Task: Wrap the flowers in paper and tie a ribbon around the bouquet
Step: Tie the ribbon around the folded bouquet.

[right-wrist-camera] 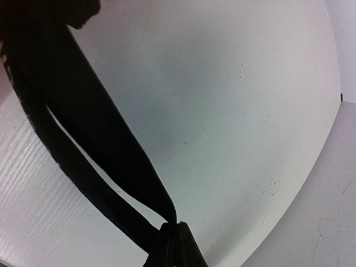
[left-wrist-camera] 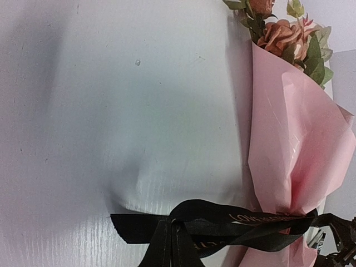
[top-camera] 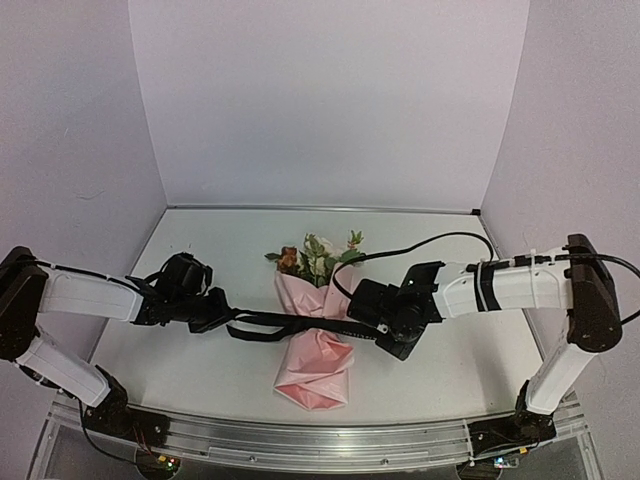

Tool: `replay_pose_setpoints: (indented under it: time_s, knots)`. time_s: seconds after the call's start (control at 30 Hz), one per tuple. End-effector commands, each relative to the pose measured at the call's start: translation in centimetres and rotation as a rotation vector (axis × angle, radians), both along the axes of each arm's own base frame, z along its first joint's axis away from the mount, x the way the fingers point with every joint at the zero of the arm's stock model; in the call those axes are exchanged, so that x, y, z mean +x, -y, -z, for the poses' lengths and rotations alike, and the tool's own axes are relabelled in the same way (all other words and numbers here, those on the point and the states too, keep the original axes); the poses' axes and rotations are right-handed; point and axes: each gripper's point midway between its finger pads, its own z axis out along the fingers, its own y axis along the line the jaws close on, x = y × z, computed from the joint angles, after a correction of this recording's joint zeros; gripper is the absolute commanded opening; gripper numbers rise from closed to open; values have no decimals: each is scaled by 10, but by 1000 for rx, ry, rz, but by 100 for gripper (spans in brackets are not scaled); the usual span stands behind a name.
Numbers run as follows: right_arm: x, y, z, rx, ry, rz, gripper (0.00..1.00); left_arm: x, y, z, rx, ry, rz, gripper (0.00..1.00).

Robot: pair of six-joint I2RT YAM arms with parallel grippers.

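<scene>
The bouquet (top-camera: 316, 345) is seen laid on the white table (top-camera: 190, 375) between the two arms, with the flowers (top-camera: 318, 258) pointed toward the back wall and the crumpled lower end of the pale-pink paper (top-camera: 320, 378) toward the near edge. The black ribbon (top-camera: 285, 321) is drawn across the waist of the wrap, which is pinched in there, and is stretched out to both sides. The left gripper (top-camera: 224, 318) is clamped fully closed on the ribbon strands left of the bouquet; the right gripper (top-camera: 366, 325) is likewise closed tight on two strands at the right side.
</scene>
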Motion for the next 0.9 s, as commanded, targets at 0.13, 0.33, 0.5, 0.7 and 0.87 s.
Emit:
replay_pose_setpoints:
  time_s: [0.13,0.33,0.5,0.7,0.87]
  knots:
    - [38,1,-20,-18,86,41,0,18,-7,-8,13,19,-25,0]
    - [47,-39,-27,110,76,-66,0,28,3,-11,4,29,17,0]
    - [51,-80,-41,227,30,-137,0,38,22,-21,-27,63,95,0]
    - [29,-105,-59,438,-88,-102,0,42,31,-24,-49,60,126,0]
    - [-13,-102,-60,582,-241,-28,0,41,35,-21,-59,46,142,0]
